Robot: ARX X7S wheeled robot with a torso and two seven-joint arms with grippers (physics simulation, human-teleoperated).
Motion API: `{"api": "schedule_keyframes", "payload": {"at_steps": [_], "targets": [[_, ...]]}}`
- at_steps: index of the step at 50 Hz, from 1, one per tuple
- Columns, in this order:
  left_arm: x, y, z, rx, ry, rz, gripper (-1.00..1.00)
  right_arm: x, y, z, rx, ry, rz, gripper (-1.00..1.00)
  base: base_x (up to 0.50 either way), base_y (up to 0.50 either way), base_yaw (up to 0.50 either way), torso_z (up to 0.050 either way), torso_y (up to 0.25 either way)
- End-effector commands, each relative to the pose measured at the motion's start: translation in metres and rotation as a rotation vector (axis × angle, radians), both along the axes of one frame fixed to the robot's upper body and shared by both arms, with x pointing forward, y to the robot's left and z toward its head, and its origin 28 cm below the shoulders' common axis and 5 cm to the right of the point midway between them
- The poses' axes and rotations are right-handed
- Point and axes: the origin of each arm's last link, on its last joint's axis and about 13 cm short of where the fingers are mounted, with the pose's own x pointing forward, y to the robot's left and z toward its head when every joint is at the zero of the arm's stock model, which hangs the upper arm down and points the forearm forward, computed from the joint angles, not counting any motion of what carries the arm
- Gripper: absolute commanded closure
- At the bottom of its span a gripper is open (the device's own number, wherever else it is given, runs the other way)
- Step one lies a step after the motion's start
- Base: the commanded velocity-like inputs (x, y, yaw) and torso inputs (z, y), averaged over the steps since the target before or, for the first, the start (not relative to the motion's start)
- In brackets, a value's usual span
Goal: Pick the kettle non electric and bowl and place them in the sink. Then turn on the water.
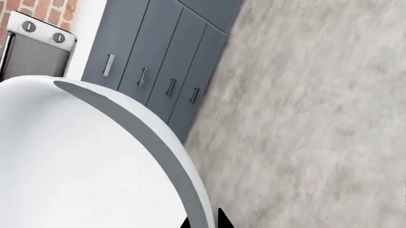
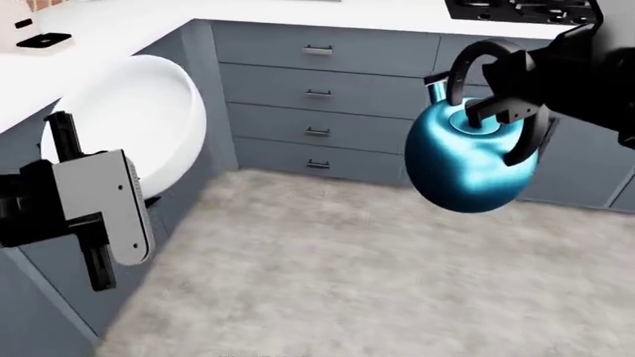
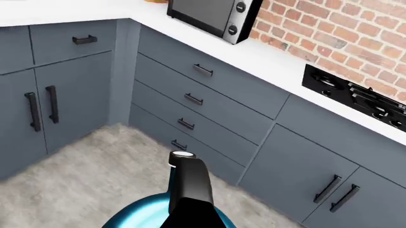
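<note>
In the head view my left gripper point(image 2: 149, 199) holds the white bowl point(image 2: 139, 111) by its rim, tipped on edge over the counter corner at the left. In the left wrist view the bowl point(image 1: 76, 161) fills the lower left of the frame, and its grey rim passes between the two black fingertips point(image 1: 222, 219) of the left gripper point(image 1: 204, 222). My right gripper point(image 2: 496, 111) is shut on the black arched handle of the teal-blue kettle point(image 2: 466, 160), which hangs in the air above the floor. The right wrist view shows the kettle point(image 3: 136, 217) and its handle point(image 3: 190, 185). The sink and the water are out of view.
Grey drawer fronts point(image 2: 317, 93) and cabinet doors point(image 3: 38, 109) line the corner under a white countertop point(image 2: 119, 30). A black cooktop point(image 2: 521, 9) sits at the back right, and a microwave point(image 3: 212, 12) stands by the brick wall point(image 3: 330, 28). Grey concrete floor point(image 2: 328, 260) lies below both arms.
</note>
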Motion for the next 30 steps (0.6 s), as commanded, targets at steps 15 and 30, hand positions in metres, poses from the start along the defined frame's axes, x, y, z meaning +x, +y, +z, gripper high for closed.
{"api": "schedule_keyframes", "payload": {"at_steps": [15, 30], "targets": [[-0.008, 0.001, 0.002, 0.001, -0.069, 0.014, 1.0, -0.002, -0.002, 0.009, -0.008, -0.076, -0.024, 1.0, 0.0, 0.0, 0.5, 0.001, 0.001], [-0.012, 0.003, -0.007, -0.015, -0.049, 0.018, 1.0, -0.002, -0.002, 0.004, -0.005, -0.074, -0.027, 1.0, 0.0, 0.0, 0.5, 0.001, 0.002]]}}
